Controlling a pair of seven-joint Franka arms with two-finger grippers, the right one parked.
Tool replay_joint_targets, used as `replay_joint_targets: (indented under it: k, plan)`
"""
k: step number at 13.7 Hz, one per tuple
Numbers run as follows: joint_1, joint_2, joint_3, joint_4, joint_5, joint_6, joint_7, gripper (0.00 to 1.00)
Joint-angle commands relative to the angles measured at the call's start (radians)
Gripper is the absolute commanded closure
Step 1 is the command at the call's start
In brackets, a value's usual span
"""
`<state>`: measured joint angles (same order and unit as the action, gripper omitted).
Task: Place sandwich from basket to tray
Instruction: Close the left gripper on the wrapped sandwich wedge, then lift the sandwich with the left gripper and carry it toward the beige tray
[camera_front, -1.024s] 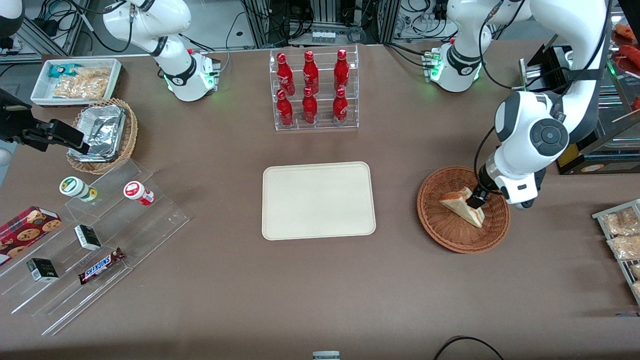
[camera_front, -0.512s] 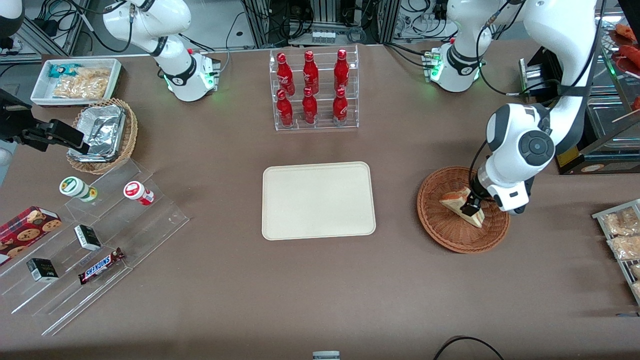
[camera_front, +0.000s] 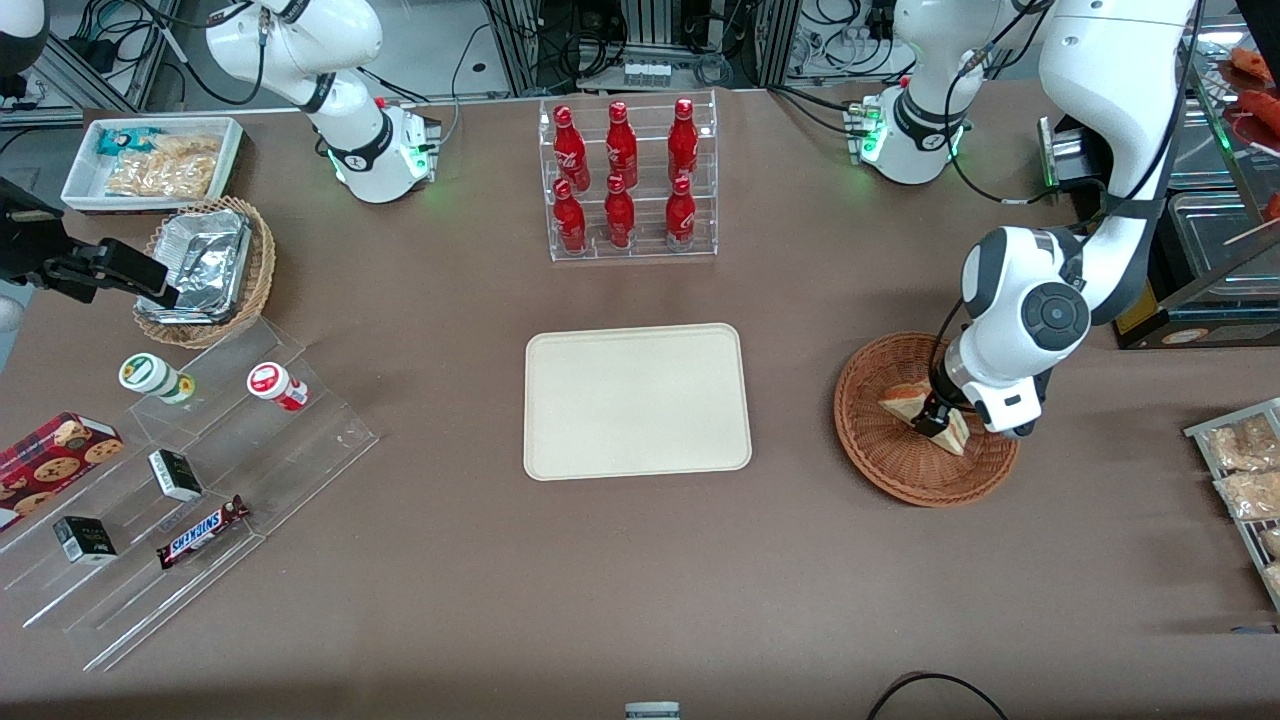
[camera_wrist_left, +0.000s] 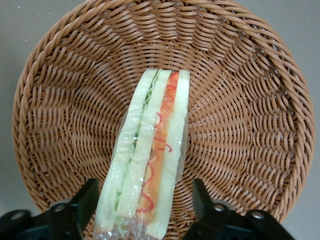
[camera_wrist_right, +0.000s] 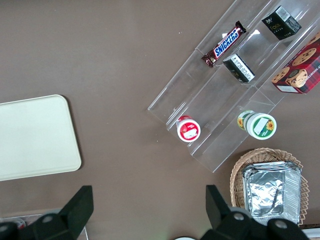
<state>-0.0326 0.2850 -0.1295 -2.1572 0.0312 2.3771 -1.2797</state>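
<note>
The sandwich, a wrapped wedge of pale bread with red, orange and green filling, lies in the reddish-brown woven basket toward the working arm's end of the table. My left gripper is down inside the basket, open, with one finger on each side of the sandwich's wide end. In the left wrist view the sandwich runs between the two black fingers with a small gap on each side, over the basket's weave. The cream tray lies flat at the table's middle, with nothing on it.
A clear rack of red bottles stands farther from the front camera than the tray. A stepped acrylic shelf with snacks, a lighter wicker basket with a foil container and a white bin lie toward the parked arm's end. Packets on a rack sit at the working arm's edge.
The left arm's wrist has come down and drawn in, and the gripper has sunk lower over the sandwich. The sandwich and basket have stayed in place.
</note>
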Motion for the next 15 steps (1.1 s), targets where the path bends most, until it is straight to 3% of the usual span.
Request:
replay_joint_targets:
  k: [1, 5, 9, 12, 15]
  plan:
    - [0.0, 0.006, 0.001, 0.013, 0.007, 0.013, -0.012, 0.89]
    - [-0.001, -0.038, 0.002, 0.055, 0.015, -0.076, 0.035, 0.92]
    - [-0.015, -0.095, -0.01, 0.273, 0.012, -0.453, 0.143, 0.91]
    - [-0.102, -0.066, -0.05, 0.453, 0.01, -0.614, 0.161, 0.91]
    - [-0.255, -0.034, -0.052, 0.473, 0.012, -0.595, 0.158, 0.91]
